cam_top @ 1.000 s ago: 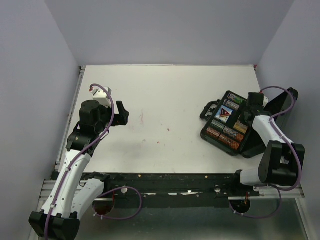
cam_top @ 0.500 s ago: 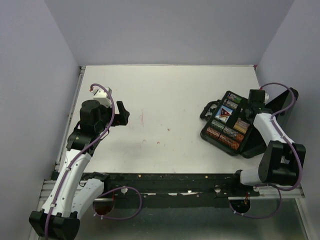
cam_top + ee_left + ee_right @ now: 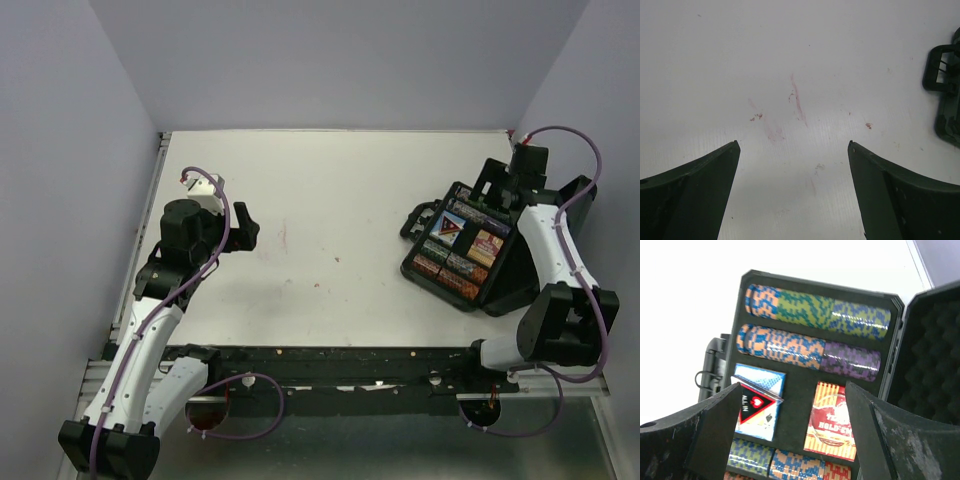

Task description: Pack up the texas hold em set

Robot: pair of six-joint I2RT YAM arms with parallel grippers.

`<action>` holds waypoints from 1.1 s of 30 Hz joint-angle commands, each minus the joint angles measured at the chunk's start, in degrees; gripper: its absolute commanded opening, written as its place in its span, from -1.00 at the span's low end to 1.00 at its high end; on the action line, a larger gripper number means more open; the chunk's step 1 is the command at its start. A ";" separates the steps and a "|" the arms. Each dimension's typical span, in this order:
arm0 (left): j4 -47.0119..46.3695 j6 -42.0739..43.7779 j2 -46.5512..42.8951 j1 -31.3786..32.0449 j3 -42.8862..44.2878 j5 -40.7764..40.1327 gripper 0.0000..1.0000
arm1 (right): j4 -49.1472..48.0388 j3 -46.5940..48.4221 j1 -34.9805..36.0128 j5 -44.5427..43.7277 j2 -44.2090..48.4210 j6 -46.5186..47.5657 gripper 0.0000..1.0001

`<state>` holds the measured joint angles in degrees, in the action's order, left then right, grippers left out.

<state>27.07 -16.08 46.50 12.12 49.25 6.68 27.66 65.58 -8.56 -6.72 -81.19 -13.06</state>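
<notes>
Right wrist view: right pincer (image 3: 792, 386) has drawn back, spread wide and empty, above the open black rectangular hinged case (image 3: 800, 356) at the right of the worktop (image 3: 330, 200), red card box (image 3: 832, 421) now seated inside; left pincer (image 3: 792, 145) gapes empty too; closing the lid (image 3: 935, 355) probably comes next.

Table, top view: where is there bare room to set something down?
Bare: the wide middle between left gripper and open case, and the far strip by the back wall. Crowded: the right edge, around case and right gripper.
</notes>
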 commanded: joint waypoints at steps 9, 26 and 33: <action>-0.88 1.05 0.43 0.19 -0.48 -0.44 0.95 | 9.51 21.06 1.26 -4.32 -2.75 4.27 0.82; -1.41 1.84 2.10 0.19 -1.35 -3.16 0.94 | 2.85 25.32 -5.05 -31.43 -0.91 5.86 1.00; -1.41 2.19 2.63 0.19 -1.62 -4.57 0.94 | -2.17 11.25 -13.24 -20.44 7.27 0.32 1.00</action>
<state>26.61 -14.72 48.90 12.12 48.01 4.05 29.19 80.88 -18.87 -31.99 -78.39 -9.02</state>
